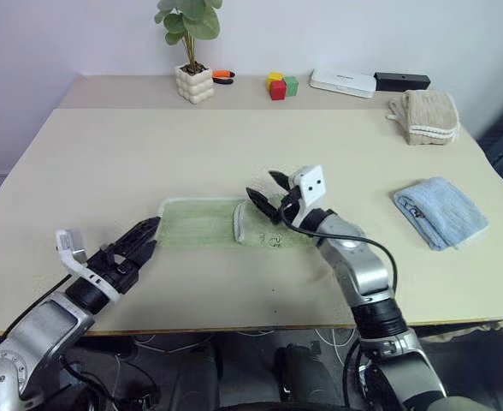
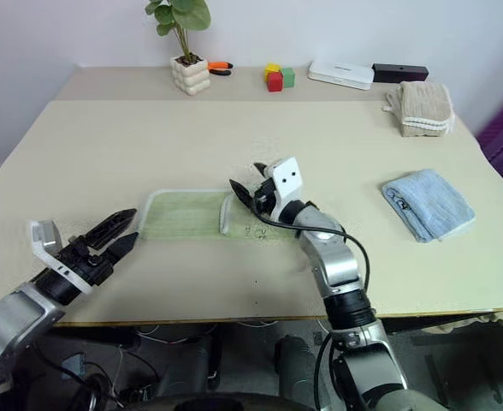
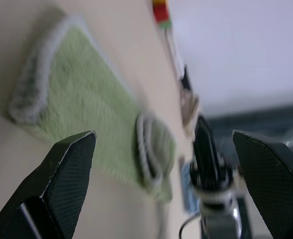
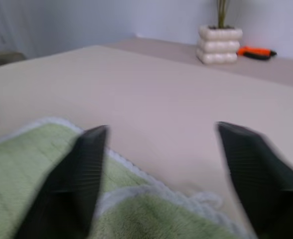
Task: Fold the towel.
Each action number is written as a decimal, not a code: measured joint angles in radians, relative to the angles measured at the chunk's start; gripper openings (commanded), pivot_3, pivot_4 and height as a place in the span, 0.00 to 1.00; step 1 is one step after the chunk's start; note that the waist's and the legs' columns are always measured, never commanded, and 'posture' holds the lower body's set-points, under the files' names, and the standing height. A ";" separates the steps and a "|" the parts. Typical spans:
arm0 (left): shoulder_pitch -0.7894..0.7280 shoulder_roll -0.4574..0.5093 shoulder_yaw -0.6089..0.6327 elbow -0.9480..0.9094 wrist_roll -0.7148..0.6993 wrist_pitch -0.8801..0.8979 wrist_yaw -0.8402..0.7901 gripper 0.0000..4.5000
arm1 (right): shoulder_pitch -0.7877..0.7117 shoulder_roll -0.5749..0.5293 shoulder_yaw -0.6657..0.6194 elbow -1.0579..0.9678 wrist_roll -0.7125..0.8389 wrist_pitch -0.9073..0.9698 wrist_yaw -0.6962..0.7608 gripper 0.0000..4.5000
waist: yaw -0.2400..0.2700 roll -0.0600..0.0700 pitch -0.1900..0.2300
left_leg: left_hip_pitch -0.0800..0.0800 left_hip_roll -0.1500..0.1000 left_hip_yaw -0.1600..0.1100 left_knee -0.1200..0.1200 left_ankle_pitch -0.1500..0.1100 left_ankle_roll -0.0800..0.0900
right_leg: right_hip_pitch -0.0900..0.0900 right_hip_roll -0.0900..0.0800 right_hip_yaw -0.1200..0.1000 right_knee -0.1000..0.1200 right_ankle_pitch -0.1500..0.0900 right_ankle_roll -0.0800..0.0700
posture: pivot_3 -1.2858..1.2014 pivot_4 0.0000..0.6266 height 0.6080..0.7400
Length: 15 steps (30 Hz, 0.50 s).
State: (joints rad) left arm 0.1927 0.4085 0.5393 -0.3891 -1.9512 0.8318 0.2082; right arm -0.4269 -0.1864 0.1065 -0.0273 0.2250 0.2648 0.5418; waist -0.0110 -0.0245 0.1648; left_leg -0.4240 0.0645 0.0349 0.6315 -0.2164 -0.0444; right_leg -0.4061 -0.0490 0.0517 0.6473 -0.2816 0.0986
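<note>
The towel [image 1: 202,223] is light green terry cloth with white stitched edging around its border. It lies flat on the beige table [image 1: 149,154], near the front edge and roughly at the middle of the table's width. Its long side runs left to right. The right end is folded back over the rest, making a doubled layer whose white-edged hem forms a curved ridge across the cloth. The left part stays single and spread, with rounded corners. A small white loop shows at the folded end.
</note>
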 measured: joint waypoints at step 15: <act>0.068 -0.063 -0.101 0.019 -0.003 -0.135 0.114 1.00 | 0.040 -0.355 -0.137 -0.250 0.316 0.329 0.275 0.99 | -0.003 0.000 0.000 | -0.001 0.000 0.001 -0.001 0.000 0.000 | -0.001 0.000 0.001 -0.004 -0.001 -0.002 | 0.52 0.24 1.00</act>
State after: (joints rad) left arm 0.2605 0.3459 0.4380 -0.3698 -1.9542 0.6968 0.3222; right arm -0.3864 -0.5410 -0.0304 -0.2771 0.5406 0.5943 0.8170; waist -0.0142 -0.0241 0.1652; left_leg -0.4249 0.0646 0.0362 0.6306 -0.2166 -0.0444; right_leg -0.4076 -0.0488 0.0530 0.6437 -0.2827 0.0966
